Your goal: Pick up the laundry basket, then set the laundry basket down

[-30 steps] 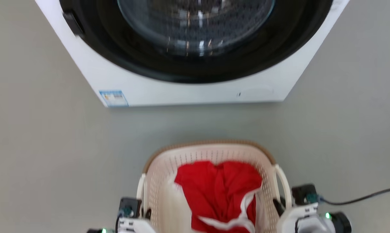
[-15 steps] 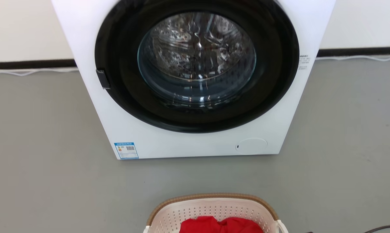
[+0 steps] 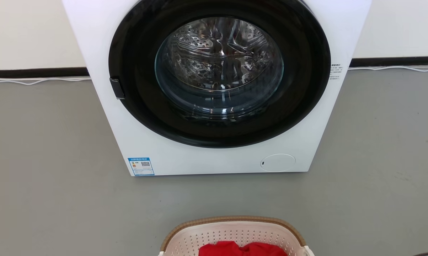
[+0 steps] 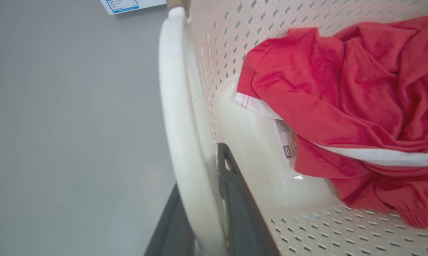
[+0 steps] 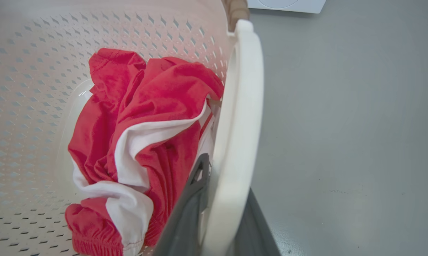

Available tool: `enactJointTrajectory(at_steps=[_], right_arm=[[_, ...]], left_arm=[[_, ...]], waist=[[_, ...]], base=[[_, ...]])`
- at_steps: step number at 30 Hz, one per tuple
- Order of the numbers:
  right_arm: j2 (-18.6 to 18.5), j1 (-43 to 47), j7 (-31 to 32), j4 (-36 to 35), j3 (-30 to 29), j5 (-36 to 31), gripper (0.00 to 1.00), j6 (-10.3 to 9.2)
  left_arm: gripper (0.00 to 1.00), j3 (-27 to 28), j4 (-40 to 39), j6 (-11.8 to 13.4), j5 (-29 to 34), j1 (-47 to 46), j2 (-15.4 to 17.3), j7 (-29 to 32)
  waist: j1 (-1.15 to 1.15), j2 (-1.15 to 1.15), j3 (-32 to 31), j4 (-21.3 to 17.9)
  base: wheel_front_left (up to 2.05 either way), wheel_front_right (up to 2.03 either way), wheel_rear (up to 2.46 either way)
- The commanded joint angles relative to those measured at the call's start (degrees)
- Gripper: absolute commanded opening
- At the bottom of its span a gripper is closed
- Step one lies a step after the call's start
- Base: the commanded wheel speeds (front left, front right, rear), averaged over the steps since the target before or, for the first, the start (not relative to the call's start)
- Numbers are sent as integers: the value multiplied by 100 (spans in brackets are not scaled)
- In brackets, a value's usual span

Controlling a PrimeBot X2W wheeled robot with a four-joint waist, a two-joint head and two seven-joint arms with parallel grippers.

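At either side wall, my left fingers (image 4: 235,199) and right fingers (image 5: 187,209) pinched a white loop handle (image 4: 178,106) apiece, one finger inside and one outside, so the laundry basket (image 3: 235,233), red garment (image 4: 342,89) within, would lift level, close before me, facing the washing machine (image 3: 199,161).

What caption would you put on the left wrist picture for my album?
Left gripper shut around the laundry basket's white handle, red garment inside.

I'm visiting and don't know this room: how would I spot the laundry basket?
Find the white washing machine by the wall. In front of it is the laundry basket, holding a red garment. Its cream perforated walls and brown woven-look rim set it apart.
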Motion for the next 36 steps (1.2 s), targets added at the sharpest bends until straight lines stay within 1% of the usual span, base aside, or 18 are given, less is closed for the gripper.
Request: enactJointTrajectory(at_steps=[1,16,36], right_arm=[[226,-107,-16,-281,247,-77,0,150],[226,-77,117,-522,141,-190,0,150],[226,-194,111,-492,8,-225,0,150]], left_arm=[[0,-24,-193,-76,0,-201,-222,-130],[0,-331,8,-133,-202,-474,-222,-185],[0,-571,127,-141,-392,-664,-222,-224]], waist=[[0,0,11,-9],[0,0,61,-132],[0,0,126,-164]], base=[[0,0,0],[0,0,0],[0,0,0]])
